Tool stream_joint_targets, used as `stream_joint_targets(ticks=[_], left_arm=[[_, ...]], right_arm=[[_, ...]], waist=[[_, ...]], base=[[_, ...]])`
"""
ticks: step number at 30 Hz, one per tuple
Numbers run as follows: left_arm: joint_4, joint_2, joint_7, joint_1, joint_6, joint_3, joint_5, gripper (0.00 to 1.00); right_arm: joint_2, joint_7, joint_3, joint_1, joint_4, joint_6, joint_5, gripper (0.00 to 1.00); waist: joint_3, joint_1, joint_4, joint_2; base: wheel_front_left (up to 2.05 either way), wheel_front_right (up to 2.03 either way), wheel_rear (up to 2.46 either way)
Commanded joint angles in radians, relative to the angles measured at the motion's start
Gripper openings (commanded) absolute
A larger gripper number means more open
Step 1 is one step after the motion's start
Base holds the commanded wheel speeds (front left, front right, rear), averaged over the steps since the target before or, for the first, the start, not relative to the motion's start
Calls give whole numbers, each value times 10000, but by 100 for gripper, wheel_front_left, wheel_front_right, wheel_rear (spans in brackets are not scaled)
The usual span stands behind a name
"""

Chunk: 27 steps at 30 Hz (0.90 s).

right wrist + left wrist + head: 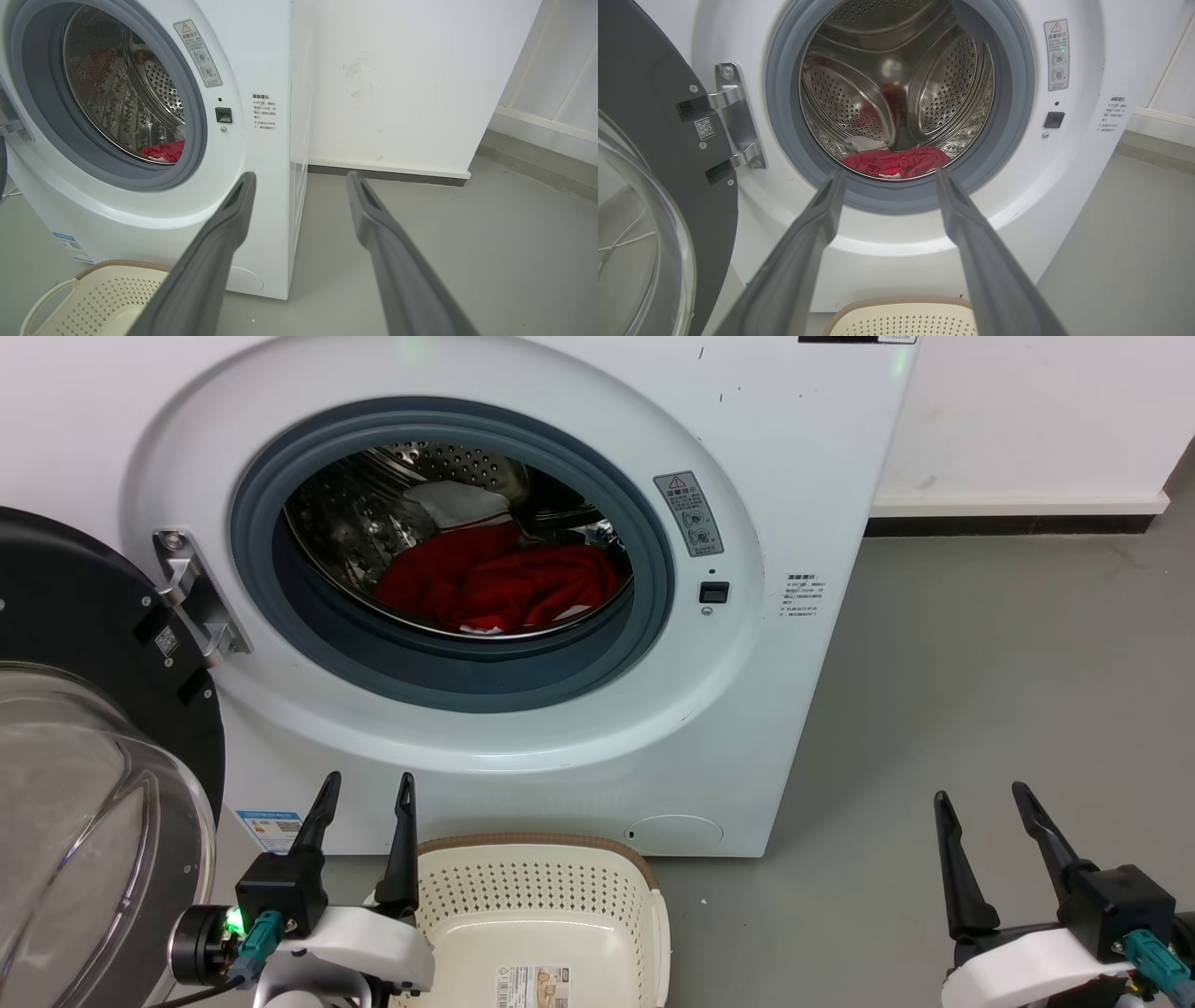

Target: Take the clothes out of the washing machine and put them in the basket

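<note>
Clothes are lying crosswise in the washing machine; left gripper and right gripper are hovering spread; head view is showing the basket label.

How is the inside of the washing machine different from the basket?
The washing machine's drum is shiny metal and round; the basket is cream plastic and boxy. The drum holds the red clothes; no clothes show in the basket. Both have lots of little holes.

left gripper agape, right gripper agape, both low
</note>
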Motion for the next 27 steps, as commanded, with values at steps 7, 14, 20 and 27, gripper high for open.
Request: stream_joint_targets(ticks=[7, 14, 20, 27], left_arm=[[92, -34, -40, -50, -8, 48, 73, 100], [132, -40, -39, -71, 5, 83, 180, 100], [145, 2, -39, -127, 62, 164, 264, 100], [227, 164, -39, -938, 168, 398, 272, 100]], right_arm=[[-13, -62, 11, 37, 51, -7, -7, 100], [-13, -68, 4, 40, 87, -7, -28, 100], [-13, -40, 74, -52, 68, -7, 32, 100], [-13, -143, 233, -579, -62, -7, 149, 100]], waist=[[-5, 0, -7, 0], [-1, 0, -3, 0], [107, 0, -123, 0], [1037, 0, -645, 0]], base=[[0, 0, 0], [0, 0, 0], [0, 0, 0], [0, 0, 0]])
